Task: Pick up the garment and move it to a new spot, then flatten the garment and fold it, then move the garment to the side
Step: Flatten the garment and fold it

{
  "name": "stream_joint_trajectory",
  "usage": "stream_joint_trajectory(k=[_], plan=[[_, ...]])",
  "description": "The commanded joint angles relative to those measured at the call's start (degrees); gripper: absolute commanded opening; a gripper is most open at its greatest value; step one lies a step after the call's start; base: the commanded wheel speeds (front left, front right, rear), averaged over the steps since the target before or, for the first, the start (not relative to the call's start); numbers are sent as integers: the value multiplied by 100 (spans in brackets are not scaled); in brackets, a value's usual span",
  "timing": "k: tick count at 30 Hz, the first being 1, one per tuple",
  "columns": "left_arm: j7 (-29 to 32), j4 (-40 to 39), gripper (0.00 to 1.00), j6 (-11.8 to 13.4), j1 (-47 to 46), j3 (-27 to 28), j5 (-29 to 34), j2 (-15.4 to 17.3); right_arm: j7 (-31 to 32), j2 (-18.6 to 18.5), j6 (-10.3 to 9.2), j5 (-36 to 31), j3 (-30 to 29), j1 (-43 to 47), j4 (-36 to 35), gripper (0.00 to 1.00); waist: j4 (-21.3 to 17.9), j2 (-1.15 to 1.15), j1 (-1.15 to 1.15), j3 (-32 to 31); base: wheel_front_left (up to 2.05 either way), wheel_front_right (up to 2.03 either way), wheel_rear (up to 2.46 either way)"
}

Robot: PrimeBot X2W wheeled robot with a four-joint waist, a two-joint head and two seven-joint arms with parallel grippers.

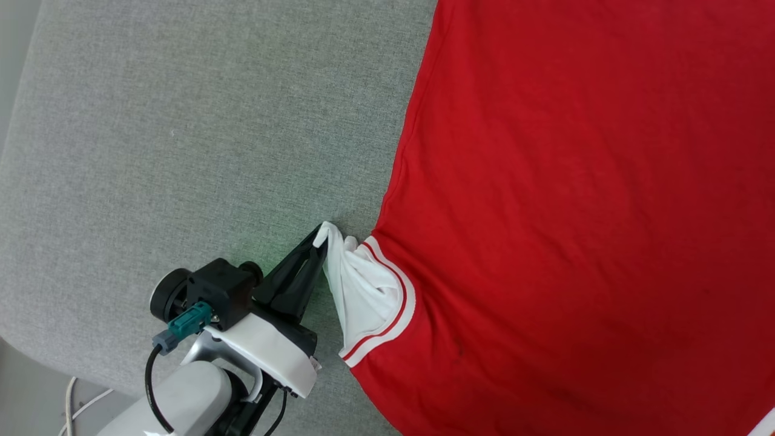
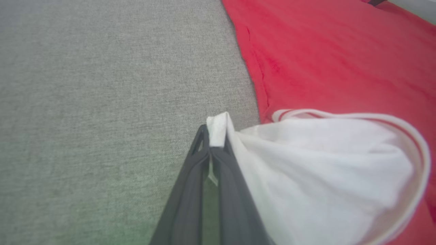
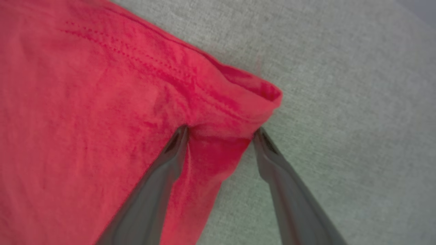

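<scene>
The red garment (image 1: 581, 200) lies spread over the right half of the grey surface, plain red side up; its lettering is hidden. Its white sleeve (image 1: 363, 290) with red-and-white striped trim bunches at the shirt's left edge. My left gripper (image 1: 319, 239) is shut on the sleeve's tip, and the left wrist view shows white cloth (image 2: 323, 170) pinched between the dark fingers (image 2: 190, 190) of that gripper (image 2: 214, 137). In the right wrist view my right gripper (image 3: 221, 131) stands open, its fingers straddling a red hemmed corner (image 3: 238, 102) of the garment, tips touching the cloth.
The grey fabric surface (image 1: 181, 133) stretches to the left of the shirt, with its rounded edge at the lower left. White cables (image 1: 79, 402) lie on the floor below that edge. A dark object (image 2: 374, 2) peeks past the shirt's far side.
</scene>
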Motion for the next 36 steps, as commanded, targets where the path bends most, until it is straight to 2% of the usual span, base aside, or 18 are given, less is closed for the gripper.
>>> stream_joint_trajectory(k=[1,5,10,16,24,28,32,36], plan=[[-32,47,0,-34,-84,-14,28,-27,-1,126,-2,49,182,462,196,0,-11,0,0,-32,0,0,0],[-37,115,0,-34,-73,-45,32,-51,-226,76,-2,84,122,344,128,0,-43,0,0,-200,0,0,0],[-58,271,0,19,132,-65,-8,-40,-804,-8,-2,364,154,330,-71,0,-143,0,0,-738,0,0,0],[-54,316,0,117,506,-26,-166,102,-1289,-588,-3,952,572,1111,-617,0,-358,0,0,-1523,0,0,0],[0,236,0,368,1070,49,-366,409,-1824,-1690,-3,1815,815,2947,-1673,0,-779,0,0,-2273,0,0,0],[12,205,0,447,1292,70,-445,539,-2066,-2100,-3,2137,669,4073,-2100,0,-979,0,0,-2511,0,0,0],[18,179,0,494,1452,79,-492,636,-2352,-2223,-3,2412,296,5236,-2258,0,-1129,0,0,-2657,0,0,0],[18,150,0,539,1573,91,-532,692,-2551,-2092,-3,2541,-33,6312,-2329,0,-1263,0,0,-2725,0,0,0]])
